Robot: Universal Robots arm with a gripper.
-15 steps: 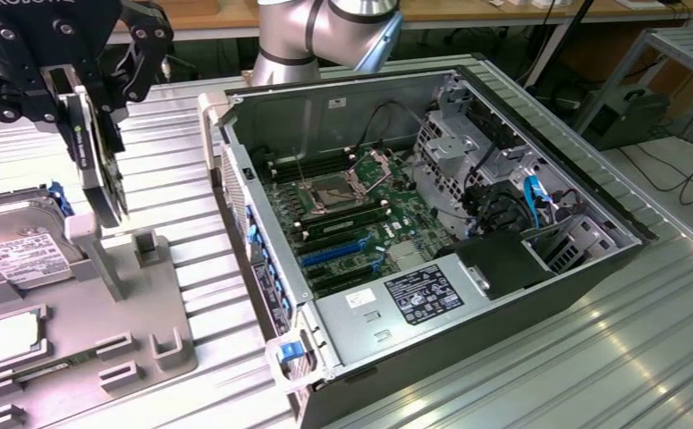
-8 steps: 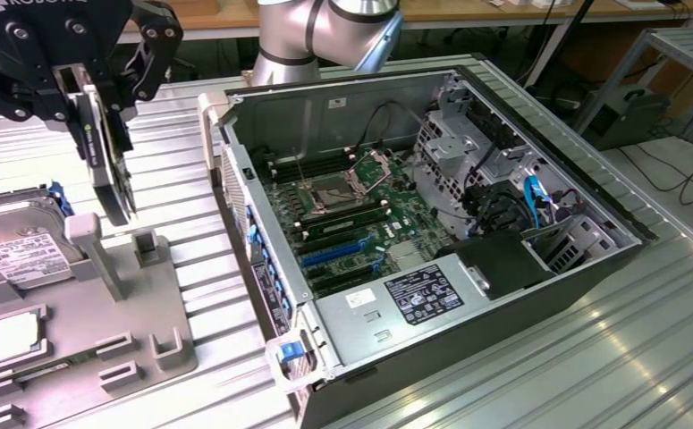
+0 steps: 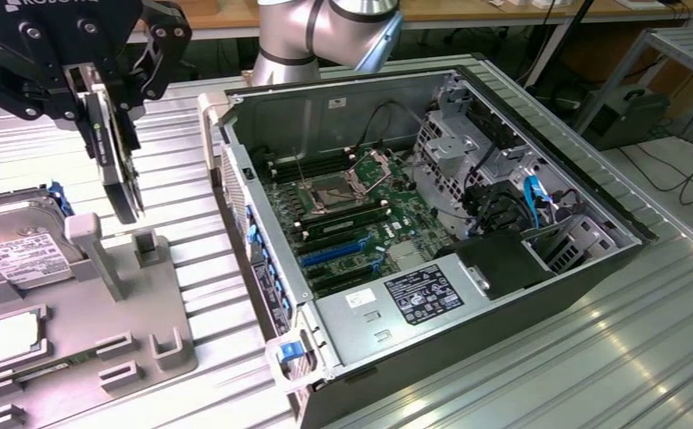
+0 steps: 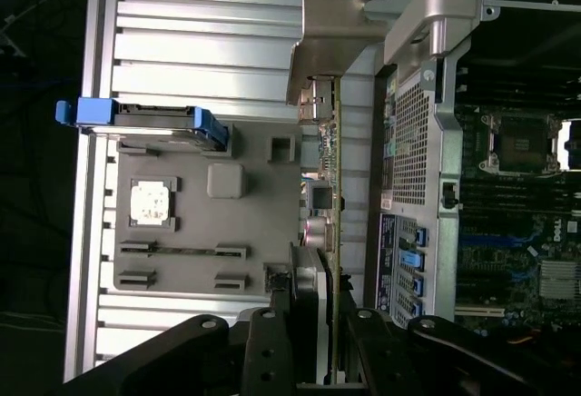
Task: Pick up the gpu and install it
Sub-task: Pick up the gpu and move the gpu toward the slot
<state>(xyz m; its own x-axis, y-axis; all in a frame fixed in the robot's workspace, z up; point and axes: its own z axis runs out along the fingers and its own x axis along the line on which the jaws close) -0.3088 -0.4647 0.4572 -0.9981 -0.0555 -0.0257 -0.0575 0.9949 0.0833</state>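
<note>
The gpu (image 3: 117, 170) hangs upright in the air, a thin black card seen nearly edge-on, above the grey holder tray (image 3: 143, 344) at the exterior view's left. My gripper (image 3: 102, 103) is shut on the card's upper part. The wrist view looks down the gpu (image 4: 332, 187) edge-on, its silvery end bracket (image 4: 327, 51) at the far end and my gripper (image 4: 318, 319) clamped on the near end. The card is off the tray, beside the wall of the open computer case (image 3: 232, 161). Blue-ended expansion slots (image 3: 334, 255) lie on the motherboard (image 3: 364, 210) inside.
On the grey tray (image 4: 263, 196) stand a hard drive (image 3: 18, 241) with a white label and blue clips and a square processor chip (image 3: 12, 335). The hard drive (image 4: 145, 119) and chip (image 4: 151, 203) lie apart from the card. The case wall (image 4: 427, 142) stands close beside it. Ribbed metal table (image 3: 632, 357) surrounds all.
</note>
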